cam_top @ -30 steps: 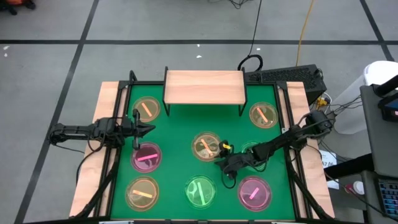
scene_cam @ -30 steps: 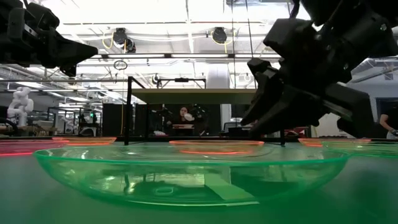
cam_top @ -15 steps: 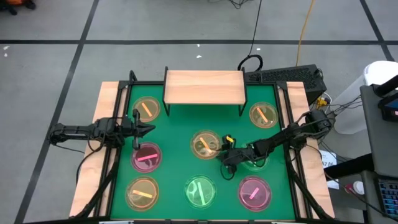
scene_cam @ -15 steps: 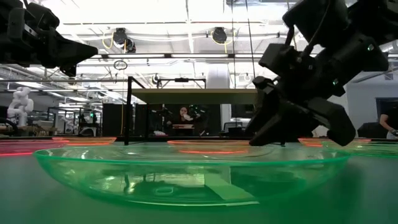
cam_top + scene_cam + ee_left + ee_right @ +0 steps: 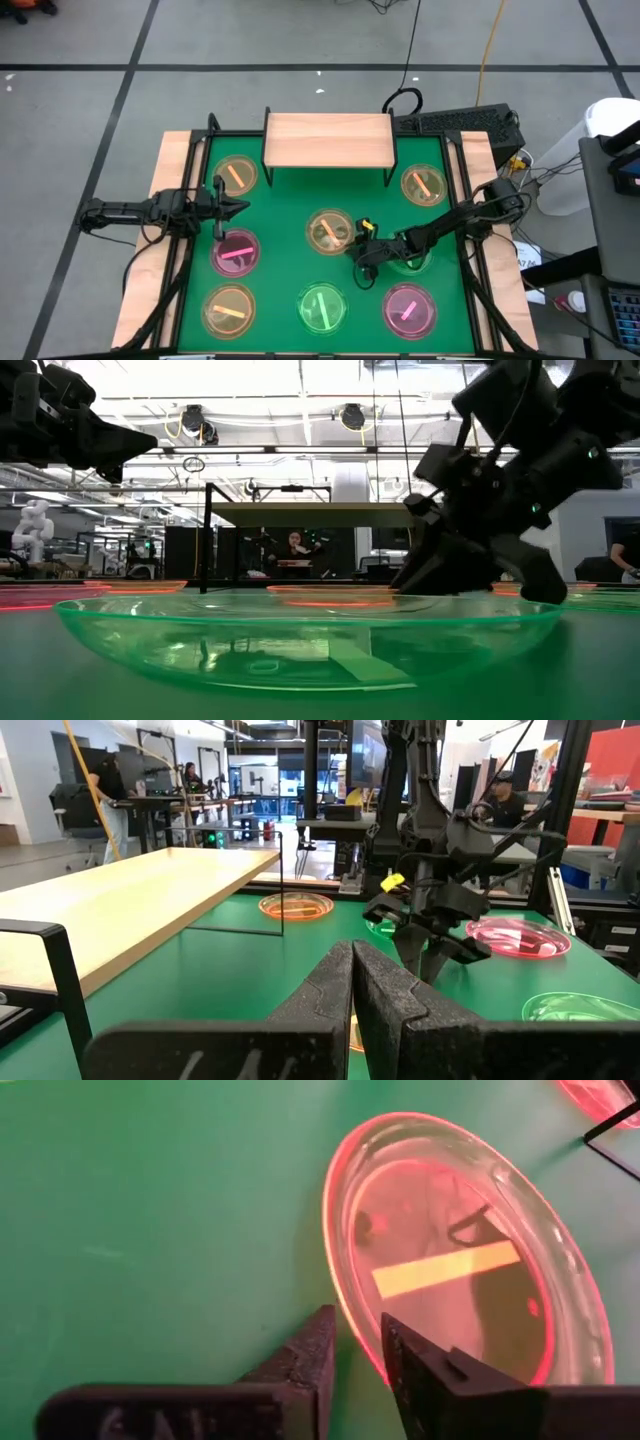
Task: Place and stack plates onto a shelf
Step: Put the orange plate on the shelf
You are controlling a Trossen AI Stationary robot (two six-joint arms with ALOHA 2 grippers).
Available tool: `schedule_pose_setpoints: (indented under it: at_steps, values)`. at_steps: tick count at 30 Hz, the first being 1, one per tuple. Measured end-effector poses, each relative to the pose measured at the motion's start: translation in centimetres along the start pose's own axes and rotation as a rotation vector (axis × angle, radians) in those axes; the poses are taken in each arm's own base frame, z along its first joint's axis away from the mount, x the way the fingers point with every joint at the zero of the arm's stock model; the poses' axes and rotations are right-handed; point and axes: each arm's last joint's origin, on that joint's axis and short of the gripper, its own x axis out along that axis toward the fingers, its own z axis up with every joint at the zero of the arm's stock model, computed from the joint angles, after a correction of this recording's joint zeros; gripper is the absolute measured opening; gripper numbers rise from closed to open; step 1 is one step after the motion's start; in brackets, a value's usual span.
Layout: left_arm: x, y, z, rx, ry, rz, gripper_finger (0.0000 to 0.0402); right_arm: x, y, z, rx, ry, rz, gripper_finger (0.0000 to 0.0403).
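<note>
The shelf (image 5: pixel 328 140) stands at the table's far side with nothing on it. Several plates lie flat on the green table. My right gripper (image 5: pixel 352 248) is down at the near-right edge of the orange centre plate (image 5: pixel 328 230), its fingers nearly together on either side of the rim (image 5: pixel 352 1330). A green plate (image 5: pixel 408 262) lies partly hidden under the right arm. My left gripper (image 5: pixel 240 208) hovers shut by the left edge, above a pink plate (image 5: pixel 236 251), and touches nothing. In the low view another green plate (image 5: pixel 310 640) fills the foreground. My right gripper is closing on the orange centre plate by its near-right rim (image 5: pixel 345 1305). One finger (image 5: pixel 315 1345) is outside the rim and the other finger (image 5: pixel 415 1365) is inside the dish. The fingers slant down from the table's right. The plate lies flat on the table.
Other plates: orange (image 5: pixel 237 174) far left, orange (image 5: pixel 424 185) far right, orange (image 5: pixel 228 308) near left, green (image 5: pixel 321 307) near centre, pink (image 5: pixel 409 309) near right. A wooden border (image 5: pixel 160 240) frames the table. People show in the room beyond.
My right gripper has come down a little at the centre orange plate's rim. The plates and the left arm have kept still.
</note>
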Motion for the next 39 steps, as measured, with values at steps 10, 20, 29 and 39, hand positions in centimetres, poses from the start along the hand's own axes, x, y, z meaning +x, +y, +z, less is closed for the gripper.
schedule_pose_setpoints:
  at_steps: [10, 20, 29, 39]
  values:
    - [0.0, 0.0, 0.0, 0.0, 0.0, 0.0, 0.0019, 0.2, 0.1, 0.0, -0.026, -0.002, -0.027, 0.0004]
    - [0.0, 0.0, 0.0, 0.0, -0.001, 0.0, 0.0019, -3.9, 0.0, 4.2, -0.085, -0.232, -0.129, 0.0]
    - [0.0, 0.0, 0.0, 0.0, 0.0, 0.0, 0.0019, -8.8, -5.5, 7.7, -0.144, -0.388, -0.504, 0.0]
    - [0.0, 0.0, 0.0, 0.0, -0.001, 0.0, 0.0019, -8.9, -15.0, 4.5, -0.001, -0.244, -0.673, 0.0]
